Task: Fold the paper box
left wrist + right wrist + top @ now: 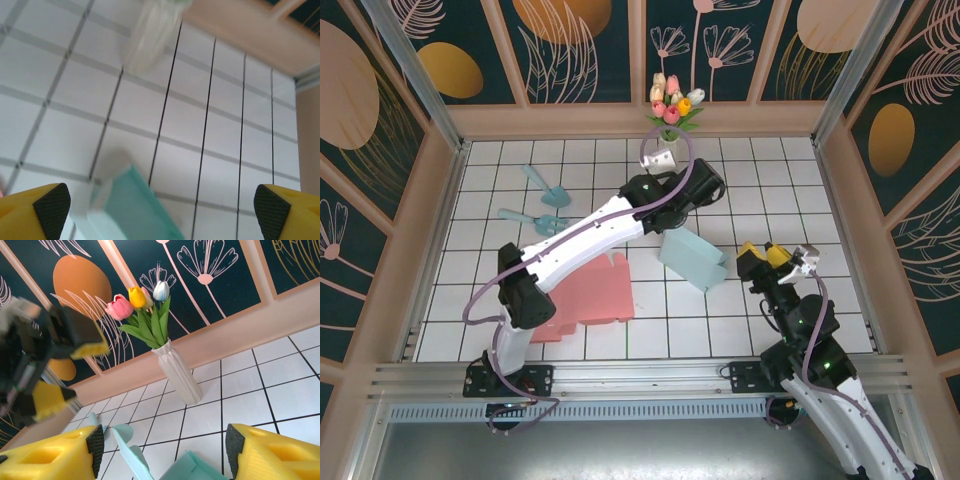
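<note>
**Q:** Where is the left gripper, and is it holding anything?

**A:** In the left wrist view the left gripper [161, 207] is spread wide and empty. Its yellow fingers [30, 210] sit at the two bottom corners of the frame. Between them, at bottom centre-left, is the teal paper box [135, 212], blurred, and neither finger touches it. In the overhead view this gripper [705, 185] hovers just above centre, with the box [692, 260] just below it in the frame.

**Q:** And the right one?

**A:** The right gripper [164, 445] is also wide and empty. The box's top edge [195, 470] shows at the bottom centre of its view. Overhead, this gripper [775, 258] is right of centre, near the box's right end and not touching it.

**Q:** What lies further out?

**A:** A pink flat cut-out [590, 300] lies lower left of centre on the white tiled worktop [770, 180], partly hidden by the left arm. A vase of tulips [670, 115] stands at top centre. Two teal scoops [545, 187] lie at upper left.

**Q:** Which step is this?

**A:** It looks like the approach — both grippers are near the box and neither has hold of it. The box seems partly formed. The next move probably calls for one gripper to steady a wall while the other comes down on a flap — gently, since thin card may buckle or slide on the tiles.
</note>
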Controlling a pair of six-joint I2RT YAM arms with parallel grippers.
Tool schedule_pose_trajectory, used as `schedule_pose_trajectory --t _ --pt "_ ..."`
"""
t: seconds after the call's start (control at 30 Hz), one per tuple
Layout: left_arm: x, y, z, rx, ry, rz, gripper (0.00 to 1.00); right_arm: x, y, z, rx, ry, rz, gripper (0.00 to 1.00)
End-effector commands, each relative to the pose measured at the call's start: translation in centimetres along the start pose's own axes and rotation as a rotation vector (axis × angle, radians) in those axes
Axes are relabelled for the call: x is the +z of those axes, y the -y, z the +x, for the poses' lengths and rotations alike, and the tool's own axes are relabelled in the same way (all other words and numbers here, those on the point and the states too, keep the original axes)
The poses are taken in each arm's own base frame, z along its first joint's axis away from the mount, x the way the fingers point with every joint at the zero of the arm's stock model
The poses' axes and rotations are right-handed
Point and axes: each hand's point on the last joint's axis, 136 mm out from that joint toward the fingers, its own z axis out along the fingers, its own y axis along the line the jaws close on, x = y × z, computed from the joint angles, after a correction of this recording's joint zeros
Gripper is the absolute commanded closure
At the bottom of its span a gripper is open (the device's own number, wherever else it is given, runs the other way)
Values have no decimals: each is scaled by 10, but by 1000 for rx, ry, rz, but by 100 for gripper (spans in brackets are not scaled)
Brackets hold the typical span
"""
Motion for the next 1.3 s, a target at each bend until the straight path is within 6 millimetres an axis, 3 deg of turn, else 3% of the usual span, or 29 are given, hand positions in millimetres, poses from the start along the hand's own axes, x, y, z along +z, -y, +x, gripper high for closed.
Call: schedule_pose_trajectory --t 0.0,0.1,0.23,0.43,0.57,0.67,0.77,0.9,1.03,1.13,1.27 --pt "24 -18 70 -146 -277 -100 8 -5 -10 -16 3 45 -39 32" --pt "33 -15 94 -135 -321 -109 15 -4 -9 -15 -3 41 -37 31" --pt "44 -30 114 -130 -343 -174 23 -4 -9 -15 -4 42 -38 31" --pt "39 -41 105 -94 -300 -204 39 -4 -8 -14 -5 40 -33 31" --pt "38 -51 94 -39 -249 -236 55 -4 -8 -14 -7 39 -30 31" --pt "37 -45 85 45 -224 -221 65 -3 -7 -13 -7 38 -29 31" --pt "28 -18 60 211 -159 -126 71 -3 -7 -12 -9 37 -26 31" --pt "2 30 43 565 -121 134 100 -2 -5 -11 -15 41 -19 30" --pt "-28 41 19 846 -2 242 100 1 -2 -9 -22 49 -5 28" --pt "-41 37 -3 1105 84 184 100 6 1 -9 -12 66 9 23" --pt "-34 13 11 1475 60 160 100 16 -9 -14 -55 96 -29 20"
